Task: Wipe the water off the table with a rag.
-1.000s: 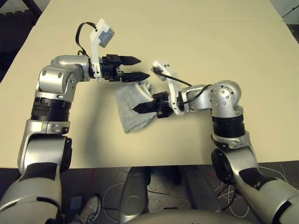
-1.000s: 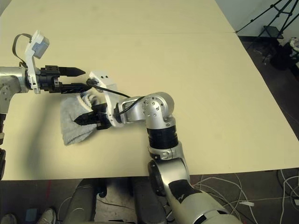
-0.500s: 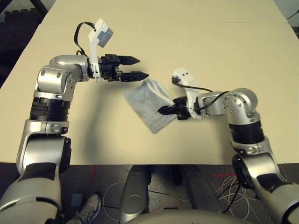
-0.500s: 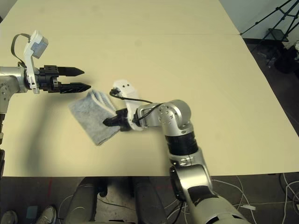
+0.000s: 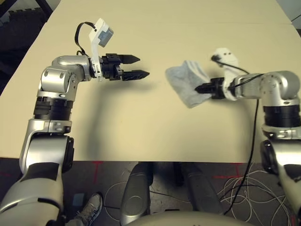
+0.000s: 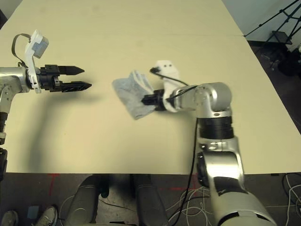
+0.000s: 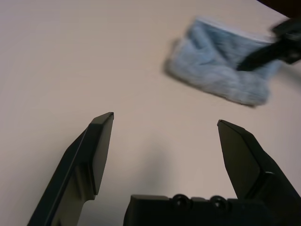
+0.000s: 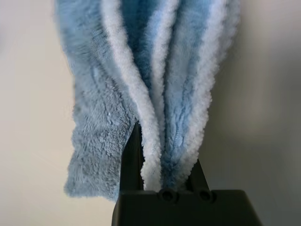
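The grey-blue rag (image 5: 184, 82) lies bunched on the cream table (image 5: 141, 127), right of centre. My right gripper (image 5: 202, 89) is shut on the rag's near-right edge; in the right wrist view the folded cloth (image 8: 155, 84) is pinched between the two black fingers (image 8: 131, 160). My left gripper (image 5: 139, 66) hovers open to the left of the rag, apart from it, with nothing between its fingers (image 7: 99, 146); the left wrist view shows the rag (image 7: 221, 77) ahead of it. I cannot make out any water droplets on the tabletop.
A faint seam line (image 6: 188, 34) crosses the table at the back. Tripod legs (image 6: 277, 19) and cables (image 6: 197, 197) lie off the table, on the floor to the right and in front.
My right gripper has dragged the rag across the table from beside the left gripper to the right. The left gripper has stayed in place and open.
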Tool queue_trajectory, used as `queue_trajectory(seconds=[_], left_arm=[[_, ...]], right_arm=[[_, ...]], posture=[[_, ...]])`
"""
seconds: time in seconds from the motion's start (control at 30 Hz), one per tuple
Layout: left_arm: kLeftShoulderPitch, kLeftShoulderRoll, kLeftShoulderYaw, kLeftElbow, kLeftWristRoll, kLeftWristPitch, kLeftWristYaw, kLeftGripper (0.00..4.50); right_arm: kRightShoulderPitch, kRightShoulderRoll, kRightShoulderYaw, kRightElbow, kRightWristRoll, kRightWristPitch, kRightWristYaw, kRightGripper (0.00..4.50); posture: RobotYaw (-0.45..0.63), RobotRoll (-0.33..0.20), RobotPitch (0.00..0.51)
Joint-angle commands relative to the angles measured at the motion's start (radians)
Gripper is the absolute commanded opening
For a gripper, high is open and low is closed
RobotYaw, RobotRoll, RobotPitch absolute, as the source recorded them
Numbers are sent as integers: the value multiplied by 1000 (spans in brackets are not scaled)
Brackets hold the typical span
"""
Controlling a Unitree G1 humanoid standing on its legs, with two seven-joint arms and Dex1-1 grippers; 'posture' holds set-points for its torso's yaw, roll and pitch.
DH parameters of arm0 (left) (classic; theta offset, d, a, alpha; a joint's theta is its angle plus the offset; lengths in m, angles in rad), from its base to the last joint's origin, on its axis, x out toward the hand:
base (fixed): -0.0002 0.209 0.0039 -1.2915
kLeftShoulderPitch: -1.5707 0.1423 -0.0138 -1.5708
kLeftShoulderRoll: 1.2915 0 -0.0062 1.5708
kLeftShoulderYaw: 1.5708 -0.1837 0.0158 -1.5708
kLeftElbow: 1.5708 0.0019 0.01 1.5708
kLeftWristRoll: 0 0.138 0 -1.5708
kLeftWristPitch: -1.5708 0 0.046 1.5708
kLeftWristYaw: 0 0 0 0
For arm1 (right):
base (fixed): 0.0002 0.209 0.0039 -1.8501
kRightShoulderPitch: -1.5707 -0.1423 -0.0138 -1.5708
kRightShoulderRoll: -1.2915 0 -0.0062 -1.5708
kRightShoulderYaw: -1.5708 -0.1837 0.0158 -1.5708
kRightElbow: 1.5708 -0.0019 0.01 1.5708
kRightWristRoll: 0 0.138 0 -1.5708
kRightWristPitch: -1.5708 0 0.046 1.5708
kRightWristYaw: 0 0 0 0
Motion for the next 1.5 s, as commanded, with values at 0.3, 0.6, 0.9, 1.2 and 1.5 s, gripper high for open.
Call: queue_trajectory(seconds=[0.3,0.6,0.9,1.2,1.5], left_arm=[[2,-48,262,275,78,-420,546,4500],[204,-97,316,221,67,-480,696,4500],[200,-100,310,224,63,-475,690,4500],[148,-93,287,231,70,-465,634,4500],[134,-116,270,234,70,-464,617,4500]], right_arm=[[96,-197,-31,91,-29,-18,171,9],[143,-263,-46,190,-60,-36,240,9],[120,-261,-42,250,-99,-60,243,9],[101,-300,-31,241,-131,-178,300,2880],[-52,-339,-47,490,-285,-770,314,4475]], posture=[[-6,0,287],[-7,0,288],[-4,0,288],[1,0,284],[-23,0,276]])
